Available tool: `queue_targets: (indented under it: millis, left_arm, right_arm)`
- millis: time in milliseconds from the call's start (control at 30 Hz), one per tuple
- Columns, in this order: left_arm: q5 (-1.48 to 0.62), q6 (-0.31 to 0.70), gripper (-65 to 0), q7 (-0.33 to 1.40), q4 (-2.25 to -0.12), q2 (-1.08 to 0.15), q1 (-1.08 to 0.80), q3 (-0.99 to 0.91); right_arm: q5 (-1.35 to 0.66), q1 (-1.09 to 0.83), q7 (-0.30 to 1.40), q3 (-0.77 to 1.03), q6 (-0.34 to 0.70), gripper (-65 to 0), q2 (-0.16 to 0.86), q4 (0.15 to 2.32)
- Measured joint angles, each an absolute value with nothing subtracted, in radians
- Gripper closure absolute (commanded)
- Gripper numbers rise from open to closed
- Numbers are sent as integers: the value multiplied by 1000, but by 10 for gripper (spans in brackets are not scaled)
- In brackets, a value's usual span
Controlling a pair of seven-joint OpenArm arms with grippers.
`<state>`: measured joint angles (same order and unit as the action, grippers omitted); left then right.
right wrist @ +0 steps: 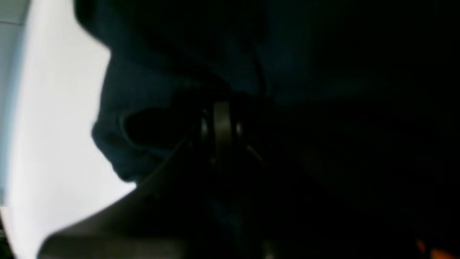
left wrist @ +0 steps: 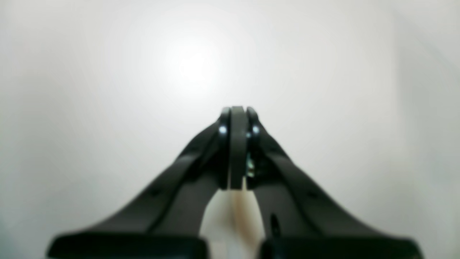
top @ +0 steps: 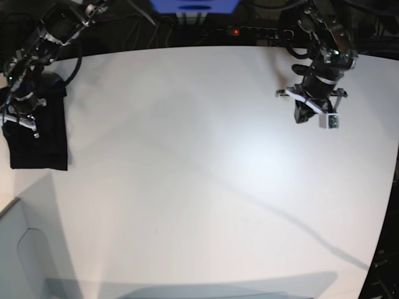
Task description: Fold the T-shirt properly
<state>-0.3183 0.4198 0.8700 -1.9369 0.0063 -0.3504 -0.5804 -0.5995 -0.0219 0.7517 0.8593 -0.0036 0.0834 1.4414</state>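
In the right wrist view the right gripper's fingers (right wrist: pixel 221 122) are pressed together amid dark, murky folds of the T-shirt (right wrist: pixel 151 108); whether cloth is pinched between them is hard to make out. An orange speck shows at the lower right corner. The left wrist view shows only the left gripper's fingers (left wrist: pixel 237 118), pressed together over bare white bench (left wrist: pixel 107 90). The base view alone shows the T-shirt (top: pixel 38 134) folded into a rectangle at the bench's (top: pixel 206 174) far-left edge, its long axis running near-to-far, partly hidden under the right arm (top: pixel 28 87).
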Motion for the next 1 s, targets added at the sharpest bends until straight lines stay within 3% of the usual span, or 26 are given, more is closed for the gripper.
queue_targets:
  millis: [367, 667, 833, 933, 1000]
  left_arm:
    - [-318, 422, 0, 870, -1938, 4, -354, -581]
    - [-317, 422, 0, 854, -2003, -4, -480, -587]
    - [-314, 412, 0, 508, -2004, -13, -617, -585]
    - [-273, 411, 0, 199, -1998, 2, -691, -582]
    - [-199, 411, 0, 30, -1992, 33, -715, -582]
  right_arm:
    - [-601, -87, 764, 730, -1, 0, 6, 1917]
    - [-603, -319, 758, 783, -1, 0, 119, 1987]
    - [-603, -392, 735, 863, 13, 0, 121, 1985]
    - [-604, -437, 616, 894, 141, 0, 121, 1970]
    - [-601, -463, 565, 894, 172, 0, 119, 1943]
